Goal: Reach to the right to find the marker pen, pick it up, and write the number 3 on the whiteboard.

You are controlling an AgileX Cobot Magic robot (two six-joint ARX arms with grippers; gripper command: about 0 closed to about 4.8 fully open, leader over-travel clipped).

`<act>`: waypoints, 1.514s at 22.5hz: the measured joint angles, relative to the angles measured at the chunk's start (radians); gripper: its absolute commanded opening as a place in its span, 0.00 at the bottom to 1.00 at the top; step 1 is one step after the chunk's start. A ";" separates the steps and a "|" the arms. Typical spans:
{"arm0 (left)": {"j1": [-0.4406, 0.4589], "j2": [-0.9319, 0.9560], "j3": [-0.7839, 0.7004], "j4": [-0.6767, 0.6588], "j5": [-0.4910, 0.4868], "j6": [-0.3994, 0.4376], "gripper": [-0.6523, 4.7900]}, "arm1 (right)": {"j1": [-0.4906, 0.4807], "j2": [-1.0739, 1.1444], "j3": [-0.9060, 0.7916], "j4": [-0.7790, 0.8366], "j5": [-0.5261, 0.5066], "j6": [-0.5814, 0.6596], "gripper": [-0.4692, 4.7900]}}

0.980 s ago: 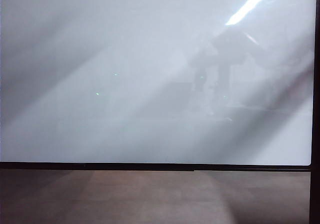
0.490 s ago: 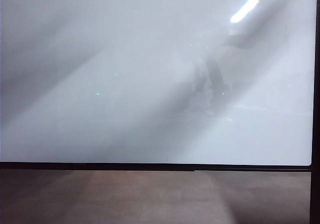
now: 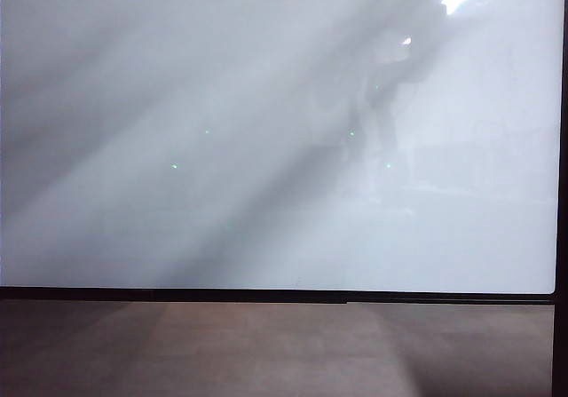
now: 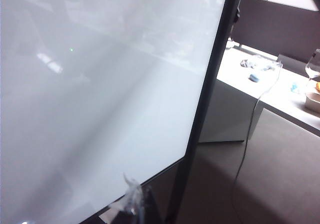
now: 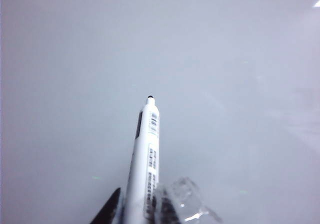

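The whiteboard [image 3: 222,148] is glossy white with a thin black frame [image 3: 266,296] and fills most of the exterior view. Neither gripper shows in that view. In the right wrist view my right gripper [image 5: 140,207] is shut on the marker pen [image 5: 146,159], a white barrel with printed labels. Its dark tip [image 5: 150,98] points at the board [image 5: 225,58], and I cannot tell if it touches. The number 3 is out of view. In the left wrist view only a taped fingertip of my left gripper [image 4: 134,204] shows, beside the board's lower corner [image 4: 100,83].
A brown surface [image 3: 266,353] runs below the board. In the left wrist view, past the board's black edge [image 4: 210,98], a white table [image 4: 280,96] holds a wine glass [image 4: 314,66] and small items. A thin cable [image 4: 247,144] hangs from it to the brown floor.
The dim arm reflection on the board's right half has shifted upward and shrunk. The bright glare streak at the upper right has shortened. The board itself is unchanged.
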 measured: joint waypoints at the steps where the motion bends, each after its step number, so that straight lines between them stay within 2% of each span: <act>1: 0.000 -0.002 0.000 0.000 0.000 0.000 0.11 | 0.054 0.005 0.000 -0.005 0.028 0.000 0.21; 3: -0.001 -0.002 0.000 0.000 0.000 0.000 0.11 | 0.144 0.019 0.000 -0.019 0.071 -0.004 0.21; 8: 0.000 -0.002 0.000 0.000 -0.001 0.000 0.11 | 0.286 0.055 0.000 -0.032 0.139 -0.078 0.21; 12: -0.001 -0.003 0.000 0.000 -0.001 0.000 0.11 | 0.374 0.079 0.000 -0.032 0.140 -0.162 0.21; 24: 0.000 -0.023 0.000 0.002 -0.003 0.000 0.11 | 0.415 0.150 0.000 -0.001 0.160 -0.180 0.21; 28: 0.000 -0.031 0.000 -0.013 -0.034 0.036 0.11 | 0.415 0.165 0.000 0.013 0.176 -0.180 0.17; 34: 0.001 -0.033 0.000 -0.034 -0.043 0.056 0.11 | 0.415 0.188 0.000 0.029 0.204 -0.180 0.17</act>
